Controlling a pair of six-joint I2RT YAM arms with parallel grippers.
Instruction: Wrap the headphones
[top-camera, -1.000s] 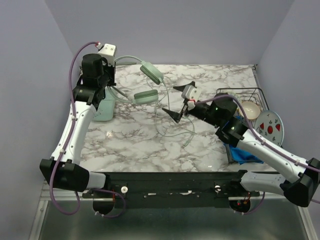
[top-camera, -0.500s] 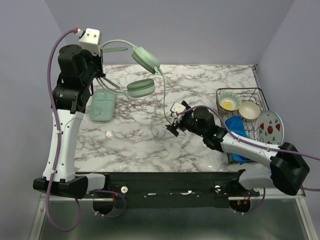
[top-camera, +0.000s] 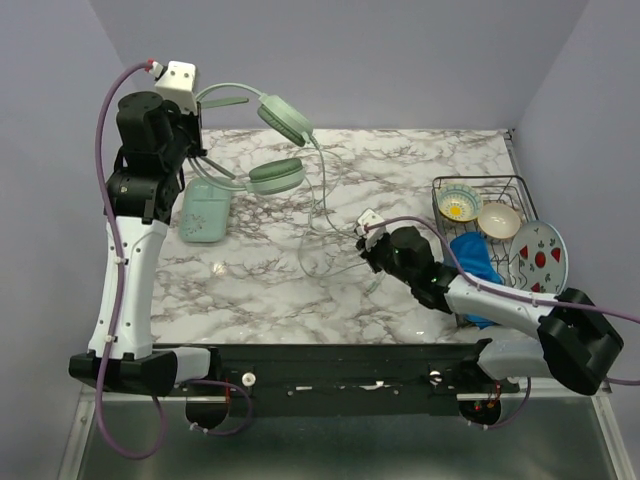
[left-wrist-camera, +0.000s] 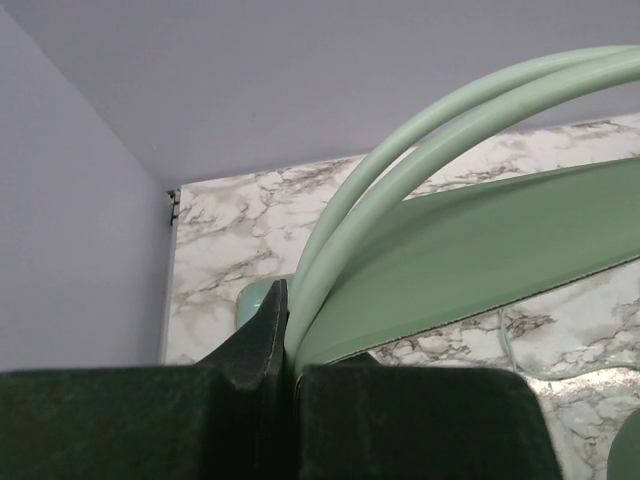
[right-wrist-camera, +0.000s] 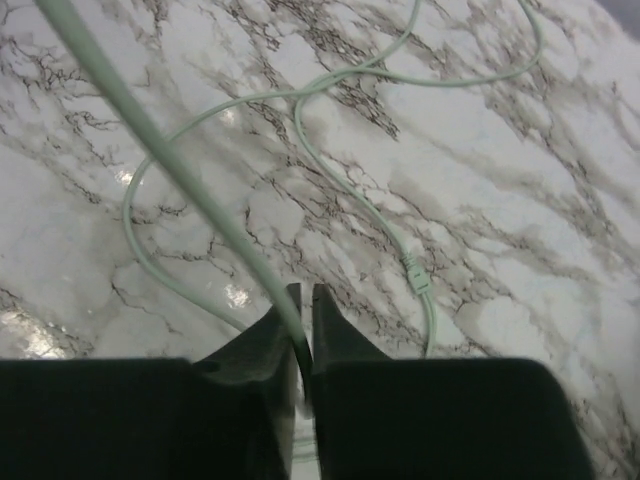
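- The left gripper (left-wrist-camera: 285, 335) is clamped on the headband (left-wrist-camera: 450, 125) of the mint headphones (top-camera: 283, 118), holding them in the air over the marble table's (top-camera: 420, 160) far-left part (above the flat case (top-camera: 203, 212)).
- The right gripper (right-wrist-camera: 303, 315) pinches the cable (right-wrist-camera: 153, 140) low over the marble, and loose loops lie on the tabletop.
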